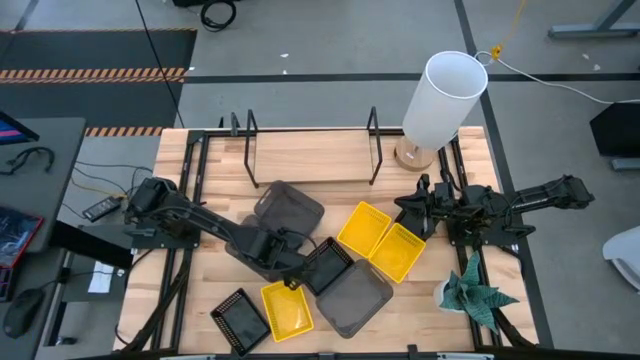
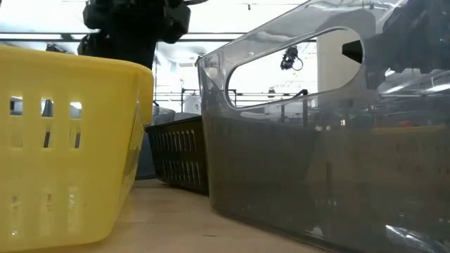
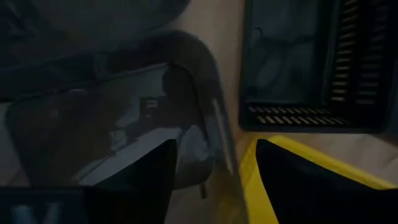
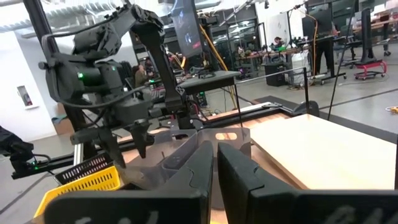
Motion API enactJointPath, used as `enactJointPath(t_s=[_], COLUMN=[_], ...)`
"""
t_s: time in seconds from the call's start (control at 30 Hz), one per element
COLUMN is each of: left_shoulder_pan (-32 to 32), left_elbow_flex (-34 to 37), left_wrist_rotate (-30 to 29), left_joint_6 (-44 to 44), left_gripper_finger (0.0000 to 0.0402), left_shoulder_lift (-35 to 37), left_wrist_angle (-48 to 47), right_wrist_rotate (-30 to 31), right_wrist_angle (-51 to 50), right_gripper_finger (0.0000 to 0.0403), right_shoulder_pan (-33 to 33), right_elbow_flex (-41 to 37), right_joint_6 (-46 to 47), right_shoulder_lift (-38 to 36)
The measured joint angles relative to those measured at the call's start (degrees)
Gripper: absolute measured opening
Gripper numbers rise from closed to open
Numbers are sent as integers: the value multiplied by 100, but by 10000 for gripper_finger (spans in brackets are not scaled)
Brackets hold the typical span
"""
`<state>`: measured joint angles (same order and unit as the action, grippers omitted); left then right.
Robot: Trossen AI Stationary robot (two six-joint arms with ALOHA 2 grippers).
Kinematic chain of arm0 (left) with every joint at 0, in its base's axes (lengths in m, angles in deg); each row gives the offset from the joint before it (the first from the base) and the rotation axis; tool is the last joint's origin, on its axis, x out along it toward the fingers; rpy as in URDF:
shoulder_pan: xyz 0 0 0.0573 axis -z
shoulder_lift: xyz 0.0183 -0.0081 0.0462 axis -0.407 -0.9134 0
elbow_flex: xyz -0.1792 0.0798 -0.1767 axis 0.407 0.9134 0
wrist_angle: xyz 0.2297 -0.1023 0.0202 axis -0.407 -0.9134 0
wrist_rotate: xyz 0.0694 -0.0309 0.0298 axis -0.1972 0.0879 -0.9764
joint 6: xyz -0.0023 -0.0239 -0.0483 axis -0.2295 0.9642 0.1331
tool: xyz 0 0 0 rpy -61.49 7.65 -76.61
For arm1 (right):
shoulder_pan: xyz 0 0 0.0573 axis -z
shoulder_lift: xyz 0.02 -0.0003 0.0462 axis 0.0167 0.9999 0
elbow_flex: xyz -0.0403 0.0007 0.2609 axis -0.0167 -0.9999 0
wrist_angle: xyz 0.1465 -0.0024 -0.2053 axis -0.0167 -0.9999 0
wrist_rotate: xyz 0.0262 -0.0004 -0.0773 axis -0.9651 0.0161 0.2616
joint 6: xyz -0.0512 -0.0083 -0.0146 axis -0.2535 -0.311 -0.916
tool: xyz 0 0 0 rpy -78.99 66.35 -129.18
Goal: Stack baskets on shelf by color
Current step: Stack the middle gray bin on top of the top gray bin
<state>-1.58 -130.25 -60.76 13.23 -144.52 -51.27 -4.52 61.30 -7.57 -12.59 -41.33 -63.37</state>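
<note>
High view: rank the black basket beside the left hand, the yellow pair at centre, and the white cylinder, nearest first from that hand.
From the left hand:
1. Black basket, just beside it.
2. Yellow pair, centre, toward the right arm.
3. White cylinder, far corner by the shelf.

**Four cameras, one counter**

High view stares straight down over the whole counter (image 1: 210,150). Low view sits at counter level, pressed close against a yellow basket (image 2: 67,147) and grey basket (image 2: 330,140). Left wrist hovers tight over baskets; right wrist looks across at the left arm (image 4: 106,81).
</note>
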Motion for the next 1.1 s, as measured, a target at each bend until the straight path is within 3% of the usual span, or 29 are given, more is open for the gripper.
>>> enactJointPath(t_s=[0.87,1.1], left_shoulder_pan=[-15,19], left_elbow_flex=[-1,-1], left_wrist_rotate=[270,247], left_joint_6=[-313,-315], left_gripper_finger=[115,62], left_shoulder_lift=[-734,-740], left_wrist_angle=[39,40], right_wrist_rotate=[-2,-2], right_wrist_angle=[42,40], right_gripper_finger=[28,28], right_shoulder_pan=[0,-1], right_elbow_flex=[-2,0], right_joint_6=[0,0], right_shoulder_lift=[81,79])
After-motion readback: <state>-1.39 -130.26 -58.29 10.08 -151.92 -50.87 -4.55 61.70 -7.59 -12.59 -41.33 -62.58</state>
